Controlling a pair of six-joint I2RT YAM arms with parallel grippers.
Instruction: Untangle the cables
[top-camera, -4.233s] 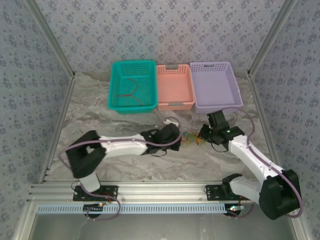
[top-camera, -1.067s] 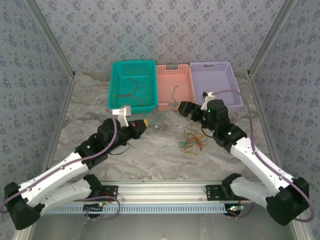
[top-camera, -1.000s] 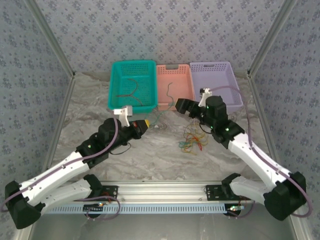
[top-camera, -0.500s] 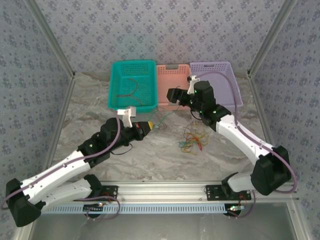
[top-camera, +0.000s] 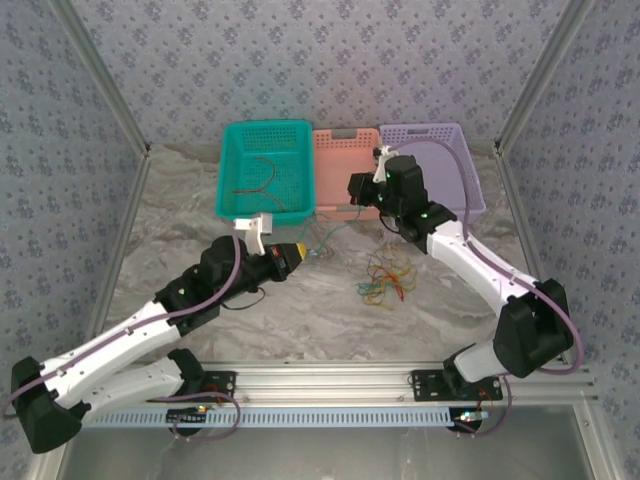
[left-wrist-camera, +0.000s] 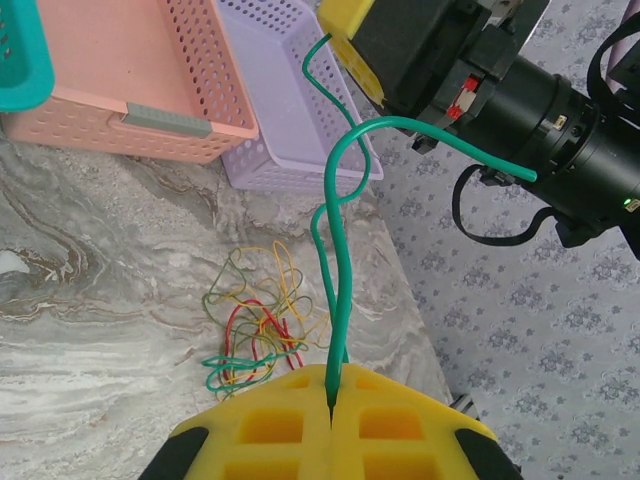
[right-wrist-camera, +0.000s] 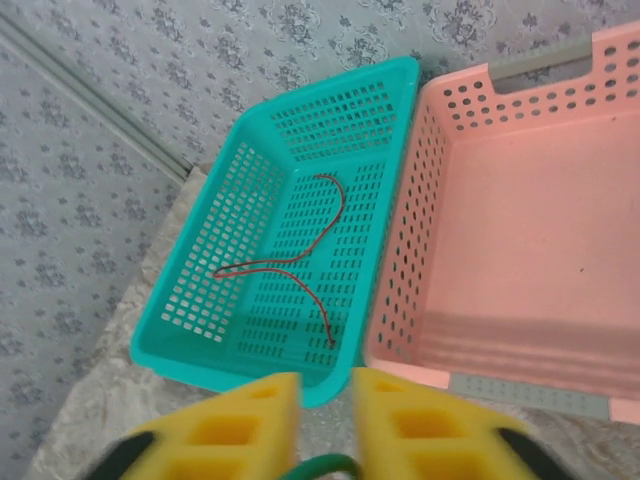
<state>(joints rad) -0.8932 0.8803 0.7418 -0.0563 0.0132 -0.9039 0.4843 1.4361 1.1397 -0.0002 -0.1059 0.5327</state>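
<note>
- Left gripper (left-wrist-camera: 330, 400): clenched partway along the green cable (left-wrist-camera: 335, 260).
- Tangle (left-wrist-camera: 255, 320): red, yellow and green loops lying on the table (top-camera: 300, 330), short of the baskets.
- Right gripper (right-wrist-camera: 318, 385): closed on the cable's far end, near the front rims of the teal basket (right-wrist-camera: 210, 250) and pink basket (right-wrist-camera: 420, 200).
- Step, by your judgement: one strand appears pulled clear.
- Next: you lift it over a rim and let go.
- Room: bare marble on both sides; the basket walls are the only edges to mind.

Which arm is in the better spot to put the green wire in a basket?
Probably right: the right pincer grips the green wire at the pink basket's front rim; the left pincer holds it partway along, farther back.
</note>
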